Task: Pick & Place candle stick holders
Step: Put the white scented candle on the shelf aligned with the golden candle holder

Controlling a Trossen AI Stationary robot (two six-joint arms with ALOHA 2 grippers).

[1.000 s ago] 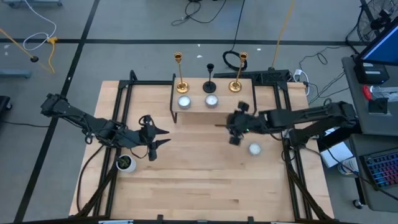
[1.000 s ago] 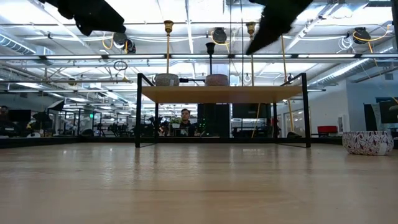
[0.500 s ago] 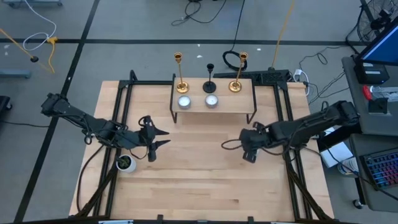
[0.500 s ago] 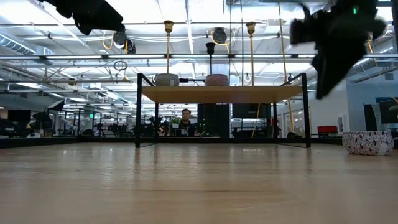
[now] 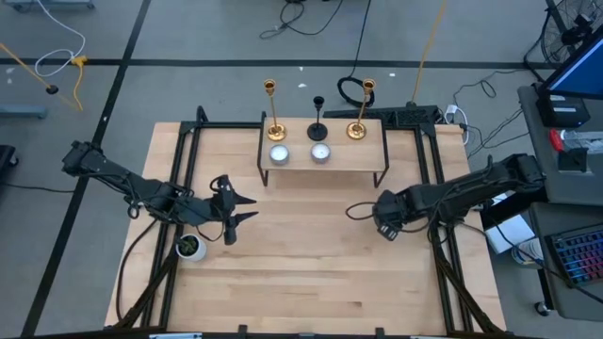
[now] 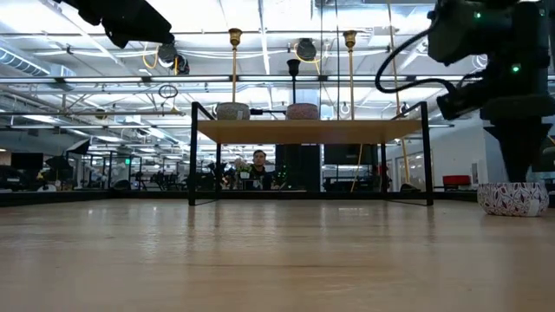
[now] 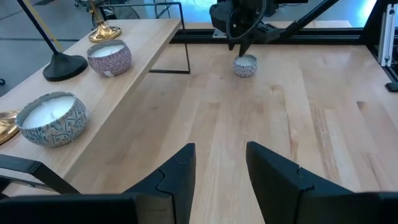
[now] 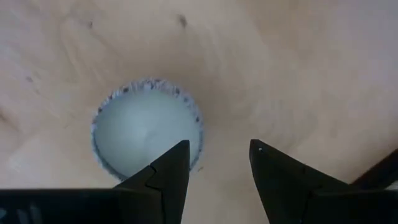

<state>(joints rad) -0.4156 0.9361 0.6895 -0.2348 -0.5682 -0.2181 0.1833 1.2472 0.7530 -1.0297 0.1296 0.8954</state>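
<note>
Two gold candle stick holders and a shorter black one stand by their round bases on a raised wooden shelf at the table's far side. They also show in the low view. My right gripper is open and points down over a small white candle on the table at the right, touching nothing. My left gripper is open and empty, held level above the table's left part.
Two white candles in patterned pots stand on the shelf in front of the holders. A small white pot with a green plant stands at the near left. A black frame borders the table. A person shows in the room beyond.
My right gripper has gone from just in front of the shelf toward the table's right and near edges, and now stands over the small white candle, which it hides in the high view. It has come lower in the low view. My left arm has kept still.
</note>
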